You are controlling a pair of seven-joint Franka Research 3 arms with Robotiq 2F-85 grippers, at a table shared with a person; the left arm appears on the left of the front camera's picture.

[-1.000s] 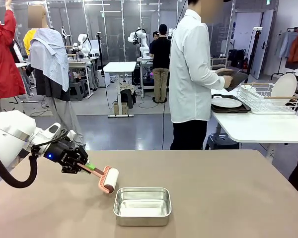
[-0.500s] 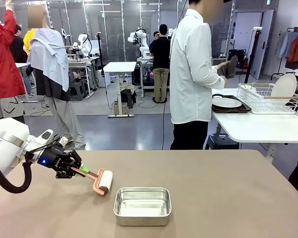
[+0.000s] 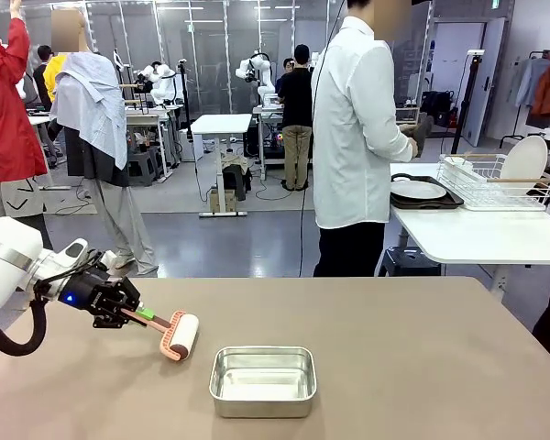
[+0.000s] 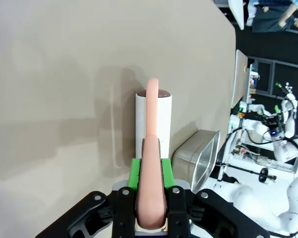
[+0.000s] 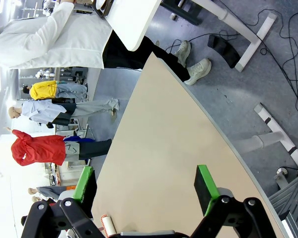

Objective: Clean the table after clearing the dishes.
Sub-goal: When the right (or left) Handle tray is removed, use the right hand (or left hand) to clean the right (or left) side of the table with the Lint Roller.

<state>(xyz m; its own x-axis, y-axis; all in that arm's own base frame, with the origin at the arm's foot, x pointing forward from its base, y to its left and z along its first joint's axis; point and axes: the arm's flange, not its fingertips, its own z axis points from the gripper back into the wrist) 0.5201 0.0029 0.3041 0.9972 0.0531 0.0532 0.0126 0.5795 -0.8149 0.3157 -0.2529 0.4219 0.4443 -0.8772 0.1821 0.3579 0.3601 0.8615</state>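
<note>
Now table (image 3: 412,357) w/ steel pan (image 3: 262,380) near its 6 o'clock edge, left gripper (image 3: 126,314) clamped on pink roller (image 3: 179,335) at pan's 10 o'clock, roller head on tabletop; right gripper (image 5: 145,187) wide apart, holding nothing; plate (image 3: 417,190) on tray (image 3: 425,202), side table.

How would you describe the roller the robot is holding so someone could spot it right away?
Start at the wide taupe-brown table and go to its left side, where the left gripper is shut on a salmon-pink handle. At the end sits the lint roller, a small white cylinder resting on the tabletop. Its only neighbour is the shiny rectangular steel pan.
</note>
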